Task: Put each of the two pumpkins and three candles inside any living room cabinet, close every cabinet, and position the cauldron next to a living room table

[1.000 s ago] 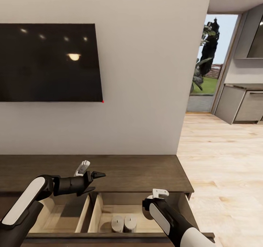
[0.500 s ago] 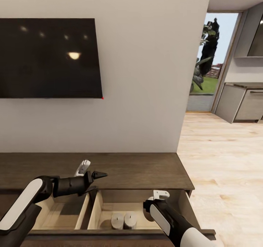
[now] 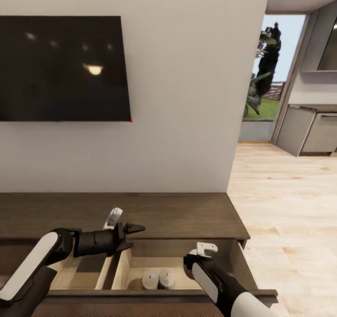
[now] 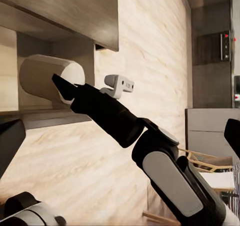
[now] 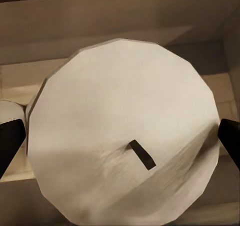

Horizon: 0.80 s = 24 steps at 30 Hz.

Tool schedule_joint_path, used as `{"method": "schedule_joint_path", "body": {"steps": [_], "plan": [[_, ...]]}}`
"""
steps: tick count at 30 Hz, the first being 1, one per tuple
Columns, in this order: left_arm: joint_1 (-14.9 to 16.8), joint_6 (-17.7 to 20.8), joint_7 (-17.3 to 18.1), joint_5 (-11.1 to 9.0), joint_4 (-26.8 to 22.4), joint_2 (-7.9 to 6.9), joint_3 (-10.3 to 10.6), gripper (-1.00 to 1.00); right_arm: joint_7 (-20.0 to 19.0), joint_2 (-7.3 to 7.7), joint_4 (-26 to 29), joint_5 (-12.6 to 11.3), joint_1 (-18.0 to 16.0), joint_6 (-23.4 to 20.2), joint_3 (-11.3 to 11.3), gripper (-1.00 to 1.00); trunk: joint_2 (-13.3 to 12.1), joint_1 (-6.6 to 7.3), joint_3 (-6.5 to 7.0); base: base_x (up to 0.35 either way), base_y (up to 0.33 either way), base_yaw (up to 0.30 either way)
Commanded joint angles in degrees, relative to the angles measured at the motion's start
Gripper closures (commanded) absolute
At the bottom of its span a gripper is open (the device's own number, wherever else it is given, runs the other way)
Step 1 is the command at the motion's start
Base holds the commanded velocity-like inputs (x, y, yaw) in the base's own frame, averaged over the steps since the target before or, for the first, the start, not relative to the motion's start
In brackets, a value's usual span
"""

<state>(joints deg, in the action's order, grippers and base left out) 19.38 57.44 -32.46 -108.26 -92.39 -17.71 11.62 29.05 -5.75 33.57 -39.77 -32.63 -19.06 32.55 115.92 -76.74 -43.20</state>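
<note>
At lower right, the right gripper (image 3: 192, 259) is still over the dark-brown cabinet's (image 3: 187, 214) open drawer, clenched on a pale cylindrical candle (image 5: 125, 136); release looks near.

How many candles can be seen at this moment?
3. Two candles stand side by side in the open drawer of the cabinet. A third candle is between the fingers of the right gripper, over that drawer.
</note>
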Motion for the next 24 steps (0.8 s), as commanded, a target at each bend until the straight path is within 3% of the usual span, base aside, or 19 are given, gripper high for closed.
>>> {"method": "schedule_joint_path", "body": {"steps": [1,8,10,12,13,16,18,24], "plan": [[0.05,-0.05,-0.59,-0.64,-0.05,-0.02,0.15,-1.00,0.40,0.04,0.09,-0.32,-0.06,-0.08,0.32,1.00,0.45,-0.22,-0.24,0.000,0.000,0.000],[0.05,-0.05,-0.30,-0.85,-0.07,-0.04,0.24,-1.00,0.39,0.04,0.09,-0.30,-0.06,0.73,0.32,1.00,3.25,-1.76,-1.50,0.000,0.000,0.000],[0.03,-0.05,1.83,-2.32,-0.07,-0.15,0.27,-1.00,0.39,0.04,0.09,-0.30,-0.06,0.81,0.32,1.00,3.65,-1.98,-1.68,0.000,0.000,0.000],[-0.01,0.01,5.61,-4.36,-0.12,-1.47,0.32,-1.00,0.39,0.04,0.09,-0.30,-0.06,0.84,0.32,1.00,3.65,-1.98,-1.68,0.000,0.000,0.000],[-0.03,0.01,8.58,-5.20,-0.14,-3.20,0.62,-1.00,0.39,0.04,0.09,-0.29,-0.06,0.84,0.33,1.00,3.65,-1.98,-1.68,0.000,0.000,0.000],[-0.04,0.02,14.48,-5.85,-0.15,-5.61,1.50,-1.00,0.39,0.04,0.09,-0.23,-0.06,0.82,0.37,1.00,3.65,-1.98,-1.68,0.000,0.000,0.000],[-0.04,-0.02,17.02,-5.99,-0.16,-6.39,1.78,-1.00,0.39,0.04,0.09,-0.22,-0.06,0.80,0.39,1.00,3.65,-1.98,-1.68,0.000,0.000,0.000],[-0.04,-0.03,18.89,-6.07,-0.13,-6.90,2.62,-1.00,0.39,0.04,0.09,-0.22,-0.06,0.82,0.41,1.00,3.65,-1.98,-1.68,0.000,0.000,0.000]]}}
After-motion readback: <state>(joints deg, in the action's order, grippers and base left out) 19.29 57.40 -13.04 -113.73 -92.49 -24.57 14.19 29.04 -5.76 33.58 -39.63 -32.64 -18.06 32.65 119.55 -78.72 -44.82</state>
